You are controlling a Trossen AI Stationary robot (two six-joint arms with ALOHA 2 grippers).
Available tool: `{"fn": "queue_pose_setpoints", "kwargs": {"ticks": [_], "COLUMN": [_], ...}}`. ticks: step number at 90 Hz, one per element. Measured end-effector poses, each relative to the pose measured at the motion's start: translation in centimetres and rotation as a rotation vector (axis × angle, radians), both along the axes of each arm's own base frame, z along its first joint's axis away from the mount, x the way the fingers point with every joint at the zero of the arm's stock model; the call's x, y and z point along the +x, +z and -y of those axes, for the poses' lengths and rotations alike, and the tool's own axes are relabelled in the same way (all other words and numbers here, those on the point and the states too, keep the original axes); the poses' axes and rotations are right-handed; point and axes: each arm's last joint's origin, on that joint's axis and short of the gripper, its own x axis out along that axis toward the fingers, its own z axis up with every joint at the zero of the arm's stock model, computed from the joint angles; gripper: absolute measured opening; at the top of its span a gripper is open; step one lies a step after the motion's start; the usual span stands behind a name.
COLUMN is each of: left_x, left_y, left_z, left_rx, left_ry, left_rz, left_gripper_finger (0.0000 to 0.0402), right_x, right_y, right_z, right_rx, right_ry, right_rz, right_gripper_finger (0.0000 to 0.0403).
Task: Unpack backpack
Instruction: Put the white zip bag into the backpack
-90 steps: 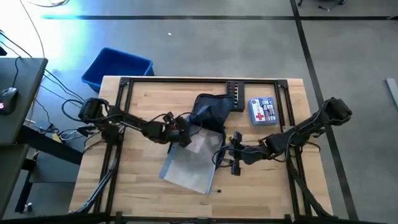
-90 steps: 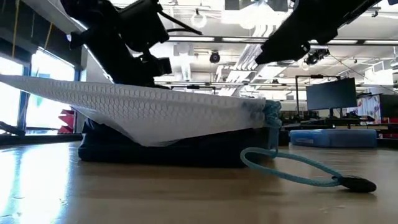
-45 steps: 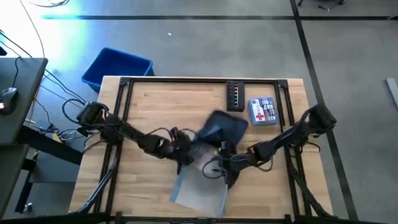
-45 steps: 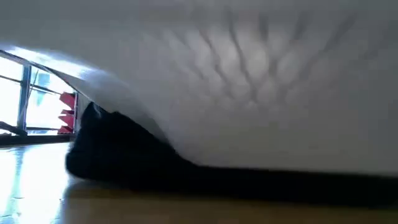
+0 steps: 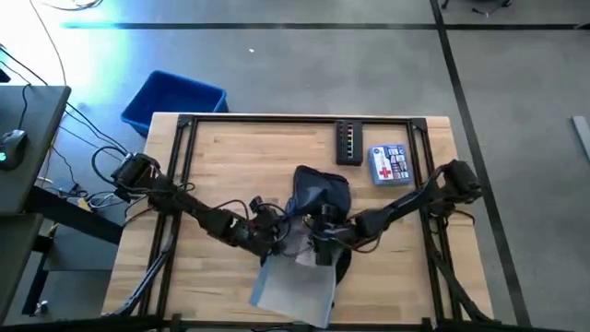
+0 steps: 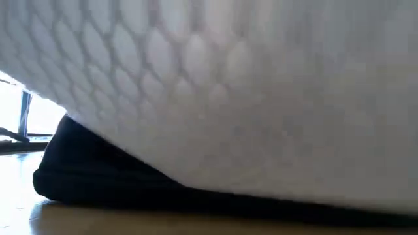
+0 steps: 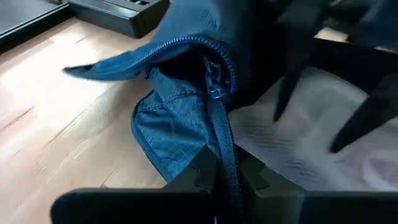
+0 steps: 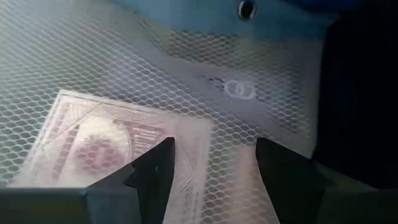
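The dark navy backpack (image 5: pixel 320 189) lies mid-table, its zippered mouth (image 7: pixel 186 46) facing the near edge. A clear mesh pouch (image 5: pixel 295 288) with a printed paper inside sticks out of that mouth toward the near edge and fills the low view (image 6: pixel 248 85), with the backpack (image 6: pixel 91 176) dark beneath it. My left gripper (image 5: pixel 277 242) (image 7: pixel 227 183) is shut on the backpack's zipper edge. My right gripper (image 5: pixel 321 247) (image 8: pixel 217 180) stands open over the pouch, fingers pointing down. My left gripper pinches the backpack's zipper edge (image 7: pixel 225 152) between its two fingers, at the near left side of the mouth. The fingers lie roughly along the zipper band. The fabric runs up from them to the raised lip of the mouth. My right gripper's open fingertips (image 7: pixel 283 106) reach down to the pouch's top face (image 8: pixel 214 124) beside the backpack's mouth. I cannot tell whether they touch it.
A blue-and-white first-aid box (image 5: pixel 389 166) and a black device (image 5: pixel 349 143) lie at the far right of the table. A bright blue bin (image 5: pixel 173 100) stands on the floor beyond the far left corner. Bare wood (image 5: pixel 217 157) lies far left.
My left gripper has moved toward the near edge and slightly right, drawing the backpack's mouth with it; the backpack has shifted nearer. The pouch has slid toward the near edge, now filling the low view. My right gripper has moved left over the pouch.
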Motion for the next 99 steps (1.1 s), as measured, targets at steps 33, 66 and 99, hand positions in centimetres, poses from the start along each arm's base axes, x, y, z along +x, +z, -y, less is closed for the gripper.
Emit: {"fn": "queue_pose_setpoints", "kwargs": {"ticks": [33, 66, 99], "left_x": [0.0, -0.1, -0.1], "left_y": [0.0, 0.1, 0.1], "left_z": [0.0, 0.3, 0.3], "left_rx": [0.009, 0.004, 0.0], "left_ry": [-0.01, -0.027, -0.043], "left_rz": [-0.004, -0.007, -0.014], "left_gripper_finger": [0.0, 0.0, 0.0], "right_x": [1.3, 1.6, 1.1], "right_y": [-2.7, -0.3, 1.9], "right_z": [1.3, -1.2, -1.9], "right_rx": [-0.005, -0.44, -0.824], "right_ry": [0.033, 0.055, -0.003], "right_rz": [-0.037, -0.031, -0.097], "right_gripper_finger": [0.0052, 0.0, 0.0]}}
